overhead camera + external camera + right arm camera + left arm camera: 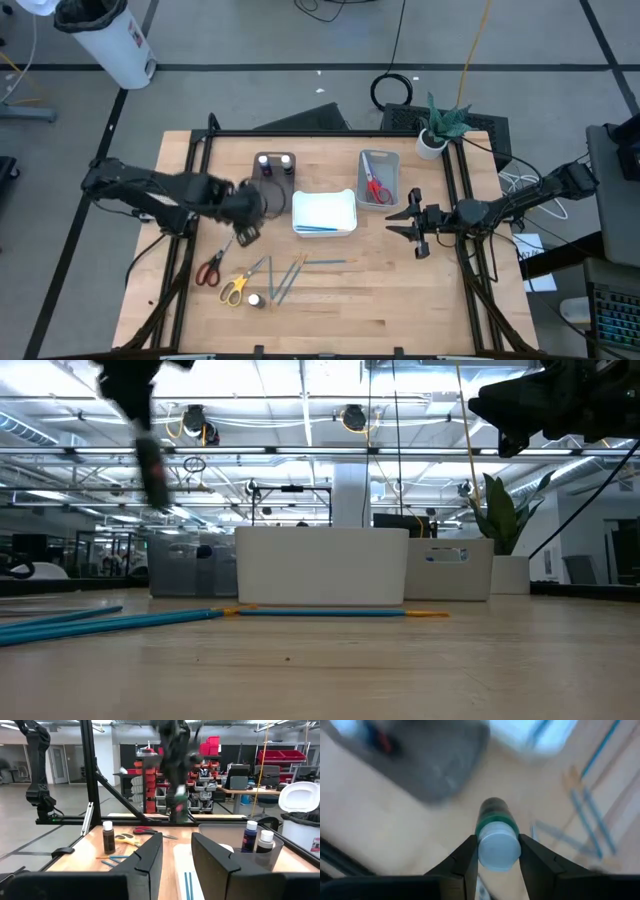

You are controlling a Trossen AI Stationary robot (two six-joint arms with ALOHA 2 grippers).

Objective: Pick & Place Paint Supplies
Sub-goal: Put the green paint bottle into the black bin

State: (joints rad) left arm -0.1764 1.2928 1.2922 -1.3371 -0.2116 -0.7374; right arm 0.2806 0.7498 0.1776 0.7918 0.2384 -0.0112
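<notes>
Left claw (497, 851), raised above the table (400, 300) near the brown tray (275, 166), is closed on a small dark paint bottle (496, 834). The fingers (467, 857) press the bottle's white cap from both sides. The bottle's long axis runs straight out from the claw, cap toward the wrist and dark body pointing away and downward at the table.

Right claw (412, 225) hangs over the table's right part, beside the grey tray (392, 160); its fingers stand a narrow gap apart and hold nothing.

The brown tray holds two bottles (276, 159), upright. The grey tray holds red-handled scissors (377, 187), lying lengthwise in it. Between them stands the white tray (325, 212).

On the table's front left lie red scissors (210, 270), yellow scissors (234, 288), one upright bottle (256, 300), and thin blue brushes (285, 277) in slanting directions.
</notes>
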